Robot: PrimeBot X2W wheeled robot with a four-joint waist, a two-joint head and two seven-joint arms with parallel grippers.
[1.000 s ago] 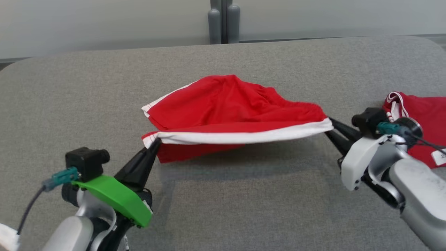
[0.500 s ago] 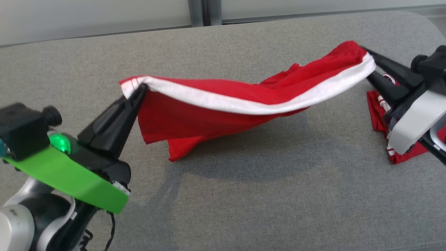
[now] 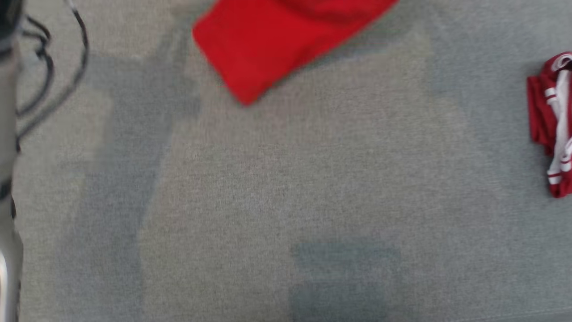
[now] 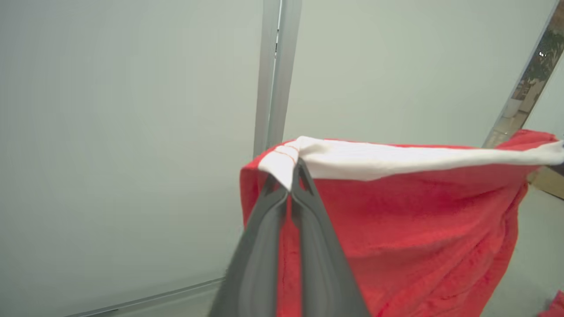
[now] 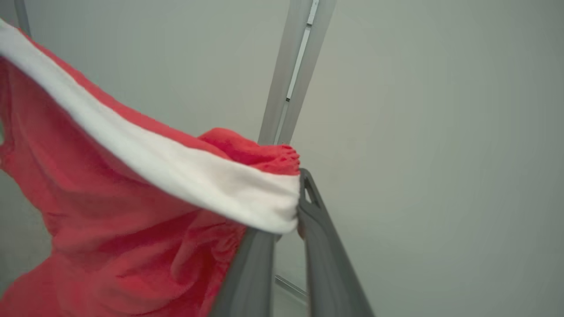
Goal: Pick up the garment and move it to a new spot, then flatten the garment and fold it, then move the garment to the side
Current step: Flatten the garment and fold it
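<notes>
The garment [image 4: 396,229] hung above the desk [image 3: 286,188], its white band [image 4: 396,160] stretched lengthwise between the left gripper [image 4: 291,176], clamped on one end, and the right gripper [image 5: 295,207], clamped on the other end.

The left gripper [image 4: 291,185] is clamped tight on the near corner of the garment [image 4: 396,237], right at its white band [image 4: 396,160]. The band runs taut to the view's right edge, and red cloth hangs in folds below it. Behind are a pale wall [image 4: 132,132] and a grey upright post [image 4: 275,66].
</notes>
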